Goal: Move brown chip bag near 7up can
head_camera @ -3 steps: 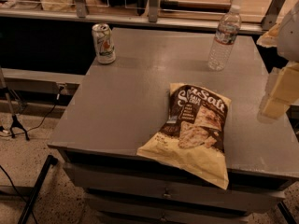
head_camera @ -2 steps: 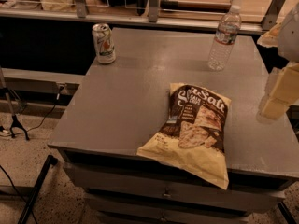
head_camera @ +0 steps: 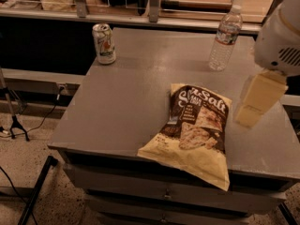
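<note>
The brown chip bag (head_camera: 194, 130) lies flat on the grey table (head_camera: 126, 107), near the front right, its dark brown top facing the back and its pale bottom hanging over the front edge. The 7up can (head_camera: 104, 43) stands upright at the table's back left corner, far from the bag. My gripper (head_camera: 257, 102) hangs from the white arm (head_camera: 281, 36) at the right edge of the view, above the table just right of the bag, not touching it and holding nothing.
A clear plastic water bottle (head_camera: 225, 39) stands upright at the back right of the table. A shelf rail (head_camera: 140, 18) runs behind the table. Cables and a stand leg (head_camera: 18, 130) lie on the floor to the left.
My gripper and arm have shifted a little to the left, toward the chip bag. The bag, can and bottle have not moved.
</note>
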`<state>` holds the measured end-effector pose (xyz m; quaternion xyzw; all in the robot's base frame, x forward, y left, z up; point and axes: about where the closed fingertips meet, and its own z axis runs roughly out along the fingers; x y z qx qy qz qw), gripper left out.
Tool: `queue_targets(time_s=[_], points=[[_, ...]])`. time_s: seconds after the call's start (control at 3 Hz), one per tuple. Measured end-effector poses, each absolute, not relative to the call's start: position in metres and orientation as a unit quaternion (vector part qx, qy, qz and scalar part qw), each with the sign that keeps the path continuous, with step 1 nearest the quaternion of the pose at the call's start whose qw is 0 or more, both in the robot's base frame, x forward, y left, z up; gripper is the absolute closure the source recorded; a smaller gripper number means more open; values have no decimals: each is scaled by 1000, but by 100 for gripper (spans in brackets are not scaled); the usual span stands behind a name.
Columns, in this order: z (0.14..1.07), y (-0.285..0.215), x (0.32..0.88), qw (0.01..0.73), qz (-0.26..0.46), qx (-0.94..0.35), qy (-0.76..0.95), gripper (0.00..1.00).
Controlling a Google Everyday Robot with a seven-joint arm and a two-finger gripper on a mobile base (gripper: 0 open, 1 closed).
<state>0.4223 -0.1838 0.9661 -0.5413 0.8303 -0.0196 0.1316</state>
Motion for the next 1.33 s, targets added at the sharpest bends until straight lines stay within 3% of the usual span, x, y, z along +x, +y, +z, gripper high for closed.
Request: queue_targets(time_s=[1.0, 1.33], points=[[905, -141, 372, 72, 161, -392, 903, 0], [895, -120, 358, 79, 169, -384, 904, 0]])
